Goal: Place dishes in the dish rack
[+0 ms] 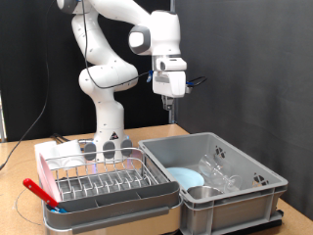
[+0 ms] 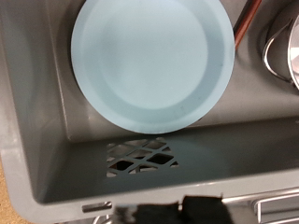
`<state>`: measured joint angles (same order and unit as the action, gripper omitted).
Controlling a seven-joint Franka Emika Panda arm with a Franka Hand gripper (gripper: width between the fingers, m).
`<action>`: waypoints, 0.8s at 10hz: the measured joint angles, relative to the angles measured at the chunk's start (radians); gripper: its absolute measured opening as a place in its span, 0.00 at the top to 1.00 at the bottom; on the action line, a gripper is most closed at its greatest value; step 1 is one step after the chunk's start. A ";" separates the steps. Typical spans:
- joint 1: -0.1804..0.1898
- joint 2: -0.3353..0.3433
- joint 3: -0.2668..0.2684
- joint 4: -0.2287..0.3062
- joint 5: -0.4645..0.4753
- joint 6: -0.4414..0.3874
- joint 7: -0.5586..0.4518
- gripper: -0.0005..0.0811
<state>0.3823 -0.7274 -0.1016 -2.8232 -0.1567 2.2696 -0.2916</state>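
The gripper (image 1: pixel 171 98) hangs high above the grey bin (image 1: pixel 256 186), nothing in it that I can see; the fingers are shut. The light-blue plate (image 2: pixel 152 63) lies flat inside the bin. The dish rack (image 1: pixel 103 181) sits beside it on the table (image 1: pixel 20 166).

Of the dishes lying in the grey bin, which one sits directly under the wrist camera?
The round light-blue plate, lying flat on the grey bin floor; only the steel bowl's rim shows at the edge.
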 joint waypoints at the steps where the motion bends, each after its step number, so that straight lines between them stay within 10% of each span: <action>1: -0.003 -0.004 -0.002 0.000 -0.001 -0.009 -0.003 0.99; 8: -0.021 -0.018 -0.005 -0.002 -0.004 -0.029 -0.036 0.99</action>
<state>0.3615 -0.7455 -0.1070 -2.8253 -0.1608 2.2404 -0.3279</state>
